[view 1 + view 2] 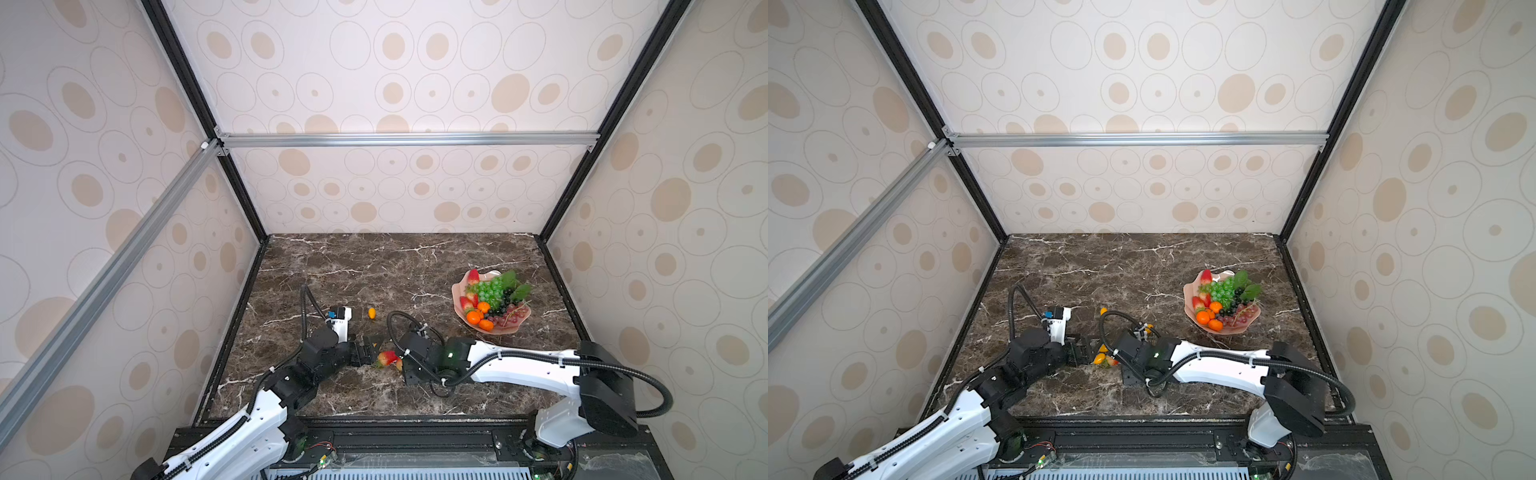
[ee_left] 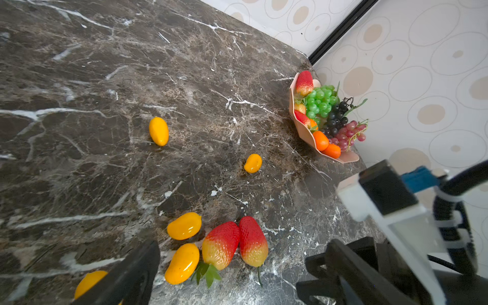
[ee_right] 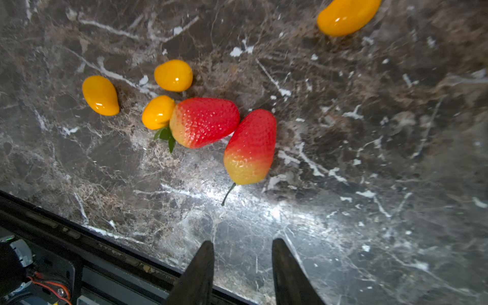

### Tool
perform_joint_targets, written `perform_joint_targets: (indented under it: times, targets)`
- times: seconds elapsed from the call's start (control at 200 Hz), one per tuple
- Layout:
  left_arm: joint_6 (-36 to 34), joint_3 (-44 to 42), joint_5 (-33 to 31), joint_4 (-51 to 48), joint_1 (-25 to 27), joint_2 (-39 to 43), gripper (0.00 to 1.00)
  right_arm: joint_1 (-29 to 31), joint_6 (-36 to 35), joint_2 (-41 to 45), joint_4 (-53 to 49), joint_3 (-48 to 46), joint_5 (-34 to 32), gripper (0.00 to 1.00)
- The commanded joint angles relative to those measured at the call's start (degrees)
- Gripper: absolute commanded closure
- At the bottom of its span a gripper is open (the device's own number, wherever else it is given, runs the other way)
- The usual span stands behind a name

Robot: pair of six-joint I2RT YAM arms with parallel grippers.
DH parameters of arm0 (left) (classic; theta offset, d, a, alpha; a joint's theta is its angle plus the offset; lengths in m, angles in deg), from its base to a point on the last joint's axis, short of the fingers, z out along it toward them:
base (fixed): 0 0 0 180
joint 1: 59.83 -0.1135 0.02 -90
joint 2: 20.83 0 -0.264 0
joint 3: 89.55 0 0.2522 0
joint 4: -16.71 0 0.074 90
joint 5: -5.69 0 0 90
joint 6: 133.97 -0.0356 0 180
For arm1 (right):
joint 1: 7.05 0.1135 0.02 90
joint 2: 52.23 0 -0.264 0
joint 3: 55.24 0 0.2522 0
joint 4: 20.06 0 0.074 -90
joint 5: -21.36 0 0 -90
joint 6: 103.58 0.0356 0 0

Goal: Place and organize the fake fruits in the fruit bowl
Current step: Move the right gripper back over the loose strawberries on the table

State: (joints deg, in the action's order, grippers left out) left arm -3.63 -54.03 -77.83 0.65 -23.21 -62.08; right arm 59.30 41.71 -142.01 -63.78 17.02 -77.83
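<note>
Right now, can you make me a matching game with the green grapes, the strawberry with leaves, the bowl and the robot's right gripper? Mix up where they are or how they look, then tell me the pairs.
Things:
1. green grapes
2. strawberry with leaves
3. bowl
4. right gripper

Place, colour or state:
A. pale pink
B. open and empty
C. lying on its side on the table
D. piled in the bowl

Pairs: 1-D, 2-C, 3-A, 4-B
</note>
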Motion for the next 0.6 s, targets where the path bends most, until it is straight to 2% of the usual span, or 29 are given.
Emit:
perform_joint_targets:
  times: [0.0,0.595]
  targets:
    - [1.1,-0.3,-1.3,-3.0,-0.4,1.6,0.01,0.7,3.9,-2.6,-0.3,2.7,-1.9,0.61]
    - [1.4,-1.4,-1.4,-2.2,-0.3,3.6,0.01,0.7,4.5,-10.8,-4.9,8.2,-0.9,0.63]
